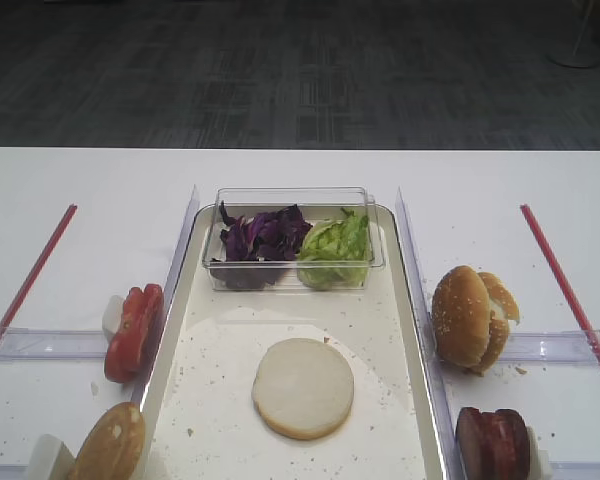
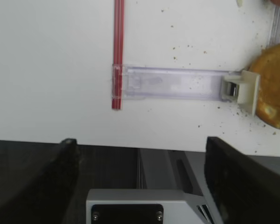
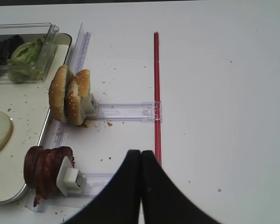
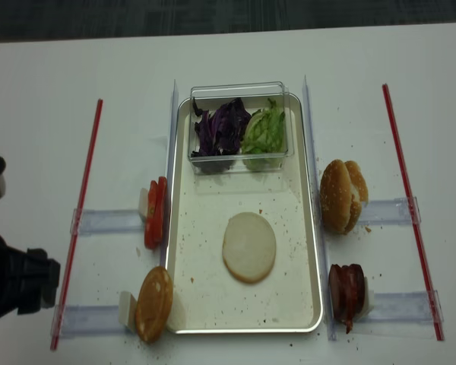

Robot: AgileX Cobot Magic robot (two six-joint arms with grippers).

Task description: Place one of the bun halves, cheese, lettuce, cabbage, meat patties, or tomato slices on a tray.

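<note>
The left gripper is seen with its two dark fingers spread wide at the table's near edge, nothing between them and nothing touched. Just ahead of it a red strip meets a clear plastic rail ending in a cream block that props a golden-brown domed bun. Glossy red tomato slices are stood on edge outside the tray's left rim. The shallow rectangular tray, silver-rimmed and crumb-speckled, is occupied by a round, flat, pale cream bun half lying cut face up near its middle. At its far end a clear plastic box is filled with shredded purple cabbage beside crinkled green lettuce. Right of the tray, sesame-seeded buns and dark reddish meat patties are held upright on rails. The right gripper is seen with its black fingers partly open, empty, over bare table.
</note>
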